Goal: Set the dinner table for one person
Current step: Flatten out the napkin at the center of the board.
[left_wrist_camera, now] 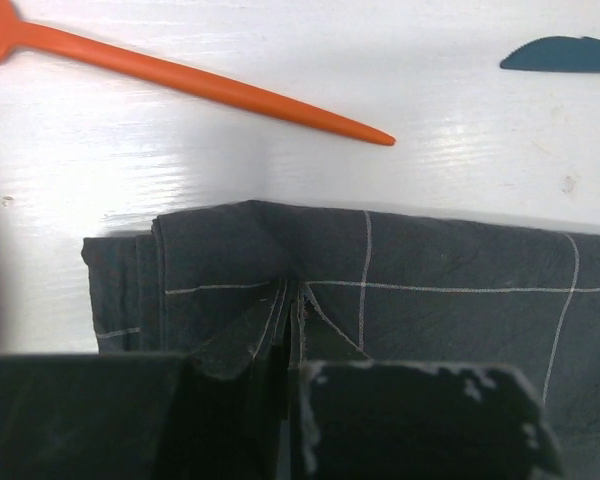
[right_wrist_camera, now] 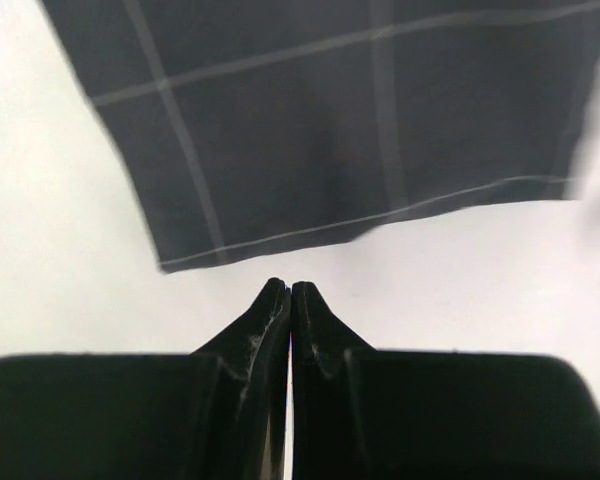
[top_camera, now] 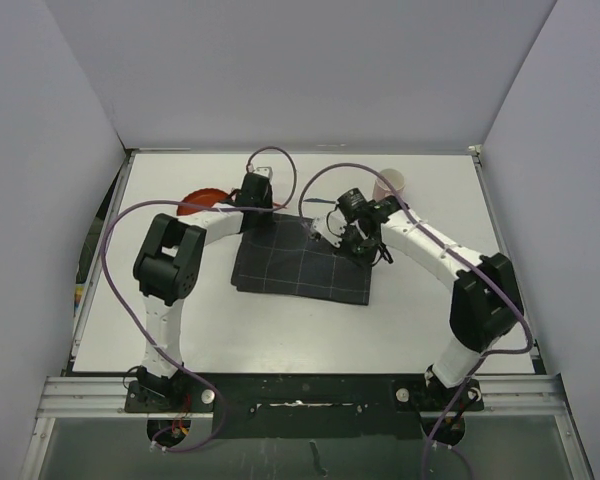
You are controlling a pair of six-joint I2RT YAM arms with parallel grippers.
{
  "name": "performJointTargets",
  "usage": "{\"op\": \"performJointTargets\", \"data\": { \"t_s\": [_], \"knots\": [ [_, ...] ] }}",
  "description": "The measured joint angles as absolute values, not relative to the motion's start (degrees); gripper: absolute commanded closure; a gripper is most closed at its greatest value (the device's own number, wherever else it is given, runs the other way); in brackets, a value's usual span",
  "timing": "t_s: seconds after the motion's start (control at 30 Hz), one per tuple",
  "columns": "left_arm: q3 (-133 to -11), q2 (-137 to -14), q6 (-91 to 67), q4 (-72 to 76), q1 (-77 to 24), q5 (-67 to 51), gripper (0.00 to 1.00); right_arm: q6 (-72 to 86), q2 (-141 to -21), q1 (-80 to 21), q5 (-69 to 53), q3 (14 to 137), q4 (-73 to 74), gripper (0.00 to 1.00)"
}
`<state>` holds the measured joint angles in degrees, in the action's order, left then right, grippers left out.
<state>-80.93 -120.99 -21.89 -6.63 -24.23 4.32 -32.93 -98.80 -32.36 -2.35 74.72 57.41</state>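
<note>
your left claw [left_wrist_camera: 292, 345] is pinching a bunched fold at the far-left corner of the dark mat [top_camera: 300, 262], probably to tug it flat. your right claw [right_wrist_camera: 290, 295] is pressed together on nothing, hovering just off a mat corner. the desk [top_camera: 280, 335] lies under everything. the orange utensil [left_wrist_camera: 200, 80] and the teal knife [left_wrist_camera: 560, 52] lie just beyond the mat's far edge, so pull toward the open near side.

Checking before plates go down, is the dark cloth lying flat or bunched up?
Mostly flat on the dinner table, but bunched at one corner: the left gripper pinches the cloth there, puckering it into folds.
</note>
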Motion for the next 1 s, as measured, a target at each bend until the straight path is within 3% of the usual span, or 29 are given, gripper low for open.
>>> {"op": "performJointTargets", "data": {
  "t_s": [0.23, 0.6, 1.0],
  "knots": [
    [-80.9, -121.0, -22.3, -6.6, -26.0, 4.3, 1.0, -33.6, -92.9, -32.8, -3.7, 78.3, 50.1, 1.0],
    [-80.9, -121.0, -22.6, -6.5, -26.2, 4.3, 1.0, -34.0, -99.8, -35.9, -8.9, 67.0, 46.6, 1.0],
    [-80.9, -121.0, -23.2, -6.6, -26.3, 4.2, 1.0, -35.4, -95.1, -35.6, -10.1, 55.9, 40.7, 1.0]
  ]
}}
